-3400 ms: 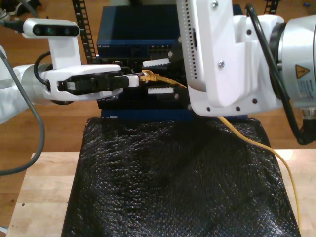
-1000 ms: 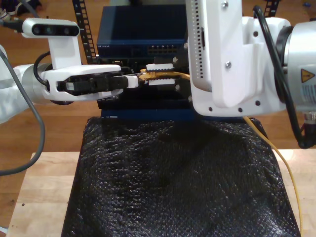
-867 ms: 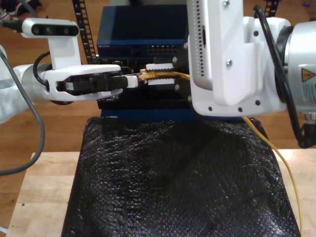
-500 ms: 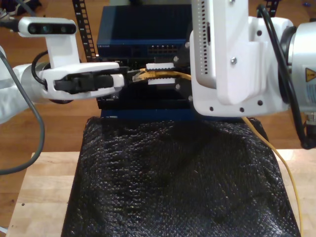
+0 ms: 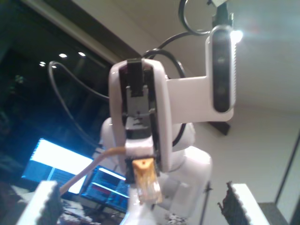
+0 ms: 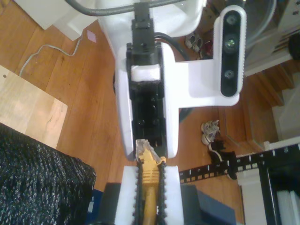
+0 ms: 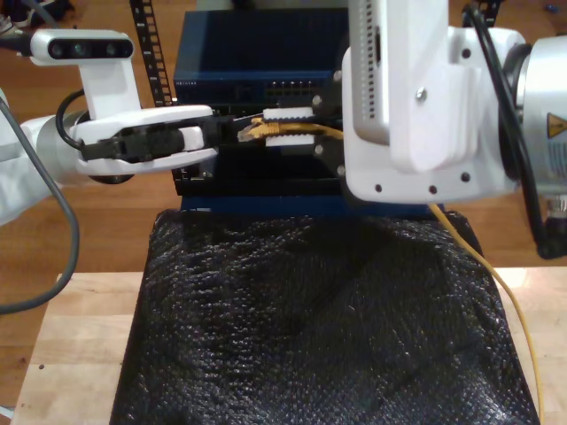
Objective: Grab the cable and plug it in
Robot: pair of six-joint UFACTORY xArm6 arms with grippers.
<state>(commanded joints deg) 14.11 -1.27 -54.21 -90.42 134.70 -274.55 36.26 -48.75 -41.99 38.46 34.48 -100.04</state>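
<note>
**A:** Start at the exterior view's left. What are the fingers doing?

**B:** My first gripper (image 7: 226, 135) reaches in level from that side. In its own wrist view its two white ribbed fingertips (image 5: 47, 202) stand wide apart with nothing between them.

**A:** And the cable?

**B:** The cable (image 7: 270, 129) is up in the air in front of the blue network switch (image 7: 257, 53), above the far edge of the black mat (image 7: 310, 328). Its clear plug (image 7: 246, 134) sits just beside my first gripper's tips, apart from them as far as I can tell. The plug's long axis runs left to right in the exterior view, tip toward my first gripper.

**A:** Who has it?

**B:** My second gripper (image 7: 288, 128), clamped on the yellow boot right behind the plug. From there the thin orange-yellow cord trails to the exterior view's right and drops over the mat's edge.

**A:** So the turning point?

**B:** I'd say the plug lies across the switch's ports, not facing them, so it needs turning or passing over.
</note>
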